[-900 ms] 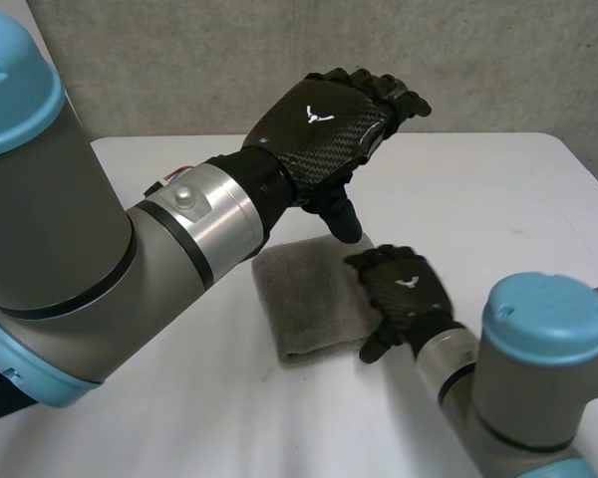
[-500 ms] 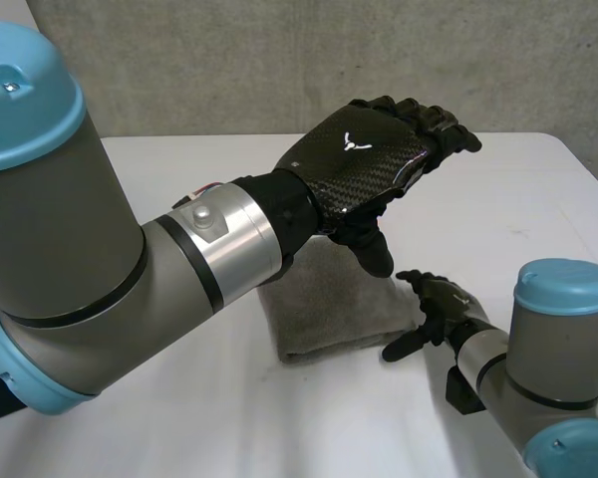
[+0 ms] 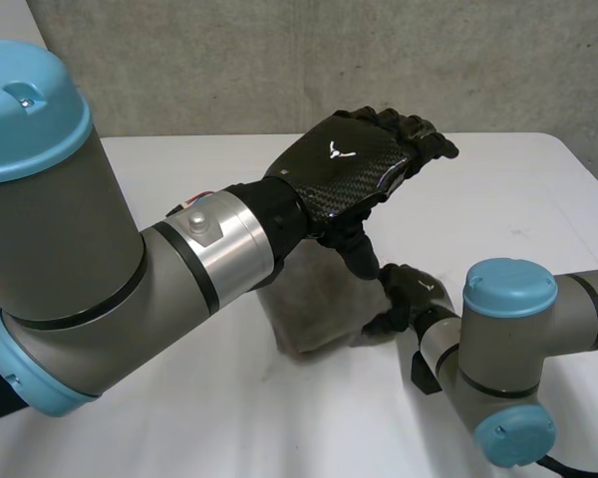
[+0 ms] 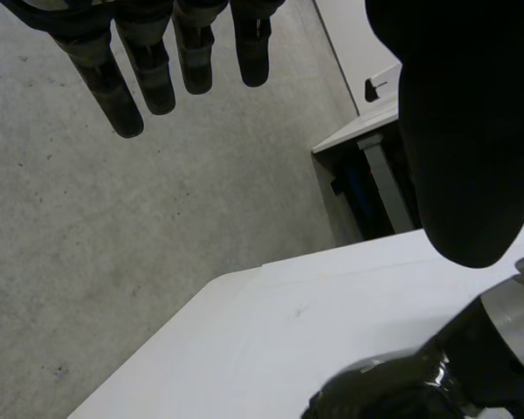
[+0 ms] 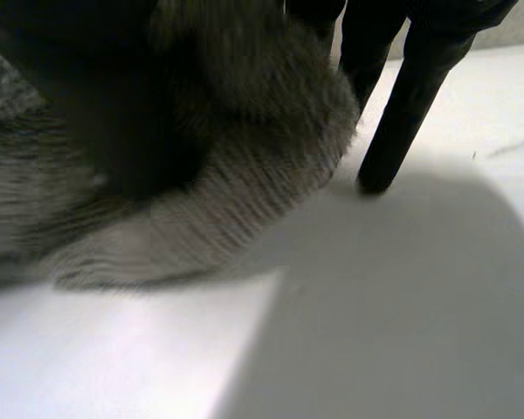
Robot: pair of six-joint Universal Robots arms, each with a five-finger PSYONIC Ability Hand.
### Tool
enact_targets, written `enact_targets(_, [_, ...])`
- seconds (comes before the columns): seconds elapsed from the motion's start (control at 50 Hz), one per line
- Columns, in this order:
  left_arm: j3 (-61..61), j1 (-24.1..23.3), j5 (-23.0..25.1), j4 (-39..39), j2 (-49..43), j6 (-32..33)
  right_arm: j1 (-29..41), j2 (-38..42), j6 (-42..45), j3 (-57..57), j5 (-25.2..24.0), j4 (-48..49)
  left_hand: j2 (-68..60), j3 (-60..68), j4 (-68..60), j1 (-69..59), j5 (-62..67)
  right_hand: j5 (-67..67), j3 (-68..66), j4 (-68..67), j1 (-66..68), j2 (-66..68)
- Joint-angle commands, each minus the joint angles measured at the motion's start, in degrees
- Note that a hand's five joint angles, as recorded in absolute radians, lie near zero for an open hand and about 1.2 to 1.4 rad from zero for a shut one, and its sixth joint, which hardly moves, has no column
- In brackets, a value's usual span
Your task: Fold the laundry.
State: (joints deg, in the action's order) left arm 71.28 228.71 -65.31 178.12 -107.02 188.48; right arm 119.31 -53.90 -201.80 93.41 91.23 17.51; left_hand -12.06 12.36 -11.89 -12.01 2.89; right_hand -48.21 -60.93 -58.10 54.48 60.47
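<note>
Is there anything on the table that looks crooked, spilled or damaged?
Nothing stands out. The grey towel lies folded on the white table. The left hand hangs open above it, and the right hand holds its edge.

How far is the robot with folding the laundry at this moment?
Done: the grey towel already lies as a compact folded bundle on the white table. In hand: the right robot hand holds the towel's edge. The left robot hand hovers open above, holding nothing. Left: perhaps one last fold or tidying, then letting go.
</note>
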Motion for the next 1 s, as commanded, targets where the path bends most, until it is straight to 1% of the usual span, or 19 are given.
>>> enact_targets(0.02, [0.7,0.4,0.0,0.4,0.1,-0.5,-2.5,-0.9,-0.1,-1.6,0.0,4.5,2.1,-2.4,1.9,2.0,-2.9,-21.8,-19.1,-21.9,25.5,19.5])
enact_targets(0.08, [0.9,0.6,0.0,1.0,0.1,-0.6,-5.7,0.2,0.3,-5.2,-0.1,6.2,2.1,-2.4,1.9,2.0,-2.9,-21.8,-19.1,-21.9,25.5,19.5])
enact_targets(0.12, [0.9,0.7,0.0,1.3,0.1,-0.7,-8.5,2.5,0.7,-9.4,0.1,5.6,2.1,-2.4,1.9,2.0,-2.9,-21.8,-19.1,-21.9,25.5,19.5])
enact_targets(0.24, [1.0,1.1,0.0,1.4,0.1,-1.3,-15.4,10.6,0.8,-22.8,1.2,-0.4,2.1,-2.4,1.9,2.0,-2.9,-21.8,-19.1,-21.9,25.5,19.5])
enact_targets(0.26, [1.0,1.2,0.1,1.5,0.2,-1.4,-17.3,13.3,0.7,-27.4,2.2,-2.2,2.1,-2.4,1.9,2.0,-2.9,-21.8,-19.1,-21.9,25.5,19.5])
enact_targets(0.32, [1.0,1.5,0.2,1.5,0.1,-1.4,-20.3,17.3,0.9,-35.0,4.2,-4.6,2.1,-2.4,1.9,2.0,-2.9,-21.8,-19.1,-21.9,25.5,19.5])
enact_targets(0.34, [0.9,1.6,0.3,1.6,0.1,-1.4,-22.3,20.0,0.9,-40.5,5.8,-6.3,2.1,-2.4,1.9,2.0,-2.9,-21.8,-19.1,-21.9,25.5,19.5])
enact_targets(0.38, [0.9,1.6,0.3,1.6,0.0,-1.4,-24.0,22.7,0.9,-46.1,7.1,-7.7,2.1,-2.4,1.9,2.0,-2.9,-21.8,-19.1,-21.9,25.5,19.5])
enact_targets(0.4, [1.0,1.7,0.2,1.7,-0.1,-1.4,-26.0,25.4,0.9,-51.8,8.7,-9.3,2.1,-2.4,1.9,2.0,-2.9,-21.8,-19.1,-21.9,25.5,19.5])
enact_targets(0.46, [1.0,1.8,0.0,1.8,-0.3,-1.4,-28.3,29.6,0.6,-60.4,10.3,-11.6,2.1,-2.4,1.9,2.0,-2.9,-21.8,-19.1,-21.9,25.5,19.5])
enact_targets(0.48, [0.9,1.8,0.0,1.7,-0.4,-1.4,-29.8,32.4,0.4,-66.0,11.2,-13.5,2.1,-2.4,1.9,2.0,-2.9,-21.8,-19.1,-21.9,25.5,19.5])
enact_targets(0.56, [0.9,1.7,0.0,1.8,-0.7,-1.4,-33.1,37.7,-1.2,-77.2,12.6,-16.4,2.1,-2.4,1.9,2.0,-2.9,-21.8,-19.1,-21.9,25.5,19.5])
enact_targets(0.64, [0.4,1.6,0.0,1.8,-1.4,-1.3,-34.9,37.3,-2.7,-77.3,14.1,-15.4,2.1,-2.4,1.9,2.0,-2.9,-21.8,-19.1,-21.9,25.5,19.5])
enact_targets(0.72, [-0.4,1.4,0.0,1.6,-2.1,-1.4,-35.9,37.6,-2.7,-77.4,14.1,-13.7,2.1,-2.4,1.9,2.0,-2.9,-21.8,-19.1,-21.9,25.5,19.5])
enact_targets(0.9, [-1.8,-0.2,-1.0,1.1,-2.9,-1.2,-36.3,38.4,-2.7,-76.3,13.5,-14.3,2.1,-2.4,1.9,2.0,-2.9,-21.8,-19.1,-21.9,25.5,19.5])
enact_targets(0.92, [-1.8,-0.3,-1.1,1.1,-2.9,-1.2,-36.3,38.3,-2.7,-75.8,13.4,-14.6,2.1,-2.4,1.9,2.0,-2.9,-12.9,-10.2,-13.1,16.7,10.7])
enact_targets(0.94, [-1.8,-0.5,-1.3,1.1,-2.9,-1.2,-36.4,38.0,-2.6,-75.1,12.7,-15.4,2.1,-2.4,1.9,2.0,-2.9,31.8,34.5,31.7,-28.0,-34.0])
enact_targets(0.96, [-1.8,-0.5,-1.3,1.1,-2.8,-1.3,-36.4,37.6,-2.6,-74.6,12.7,-15.8,2.1,-2.4,1.9,2.0,-2.9,48.2,50.9,48.1,-44.5,-50.5])
enact_targets(1.0, [-1.8,-0.6,-1.3,1.1,-2.7,-1.2,-36.7,36.2,-2.5,-72.2,12.2,-16.6,2.1,-2.4,1.9,2.0,-2.9,48.2,50.9,48.1,-44.5,-50.5])
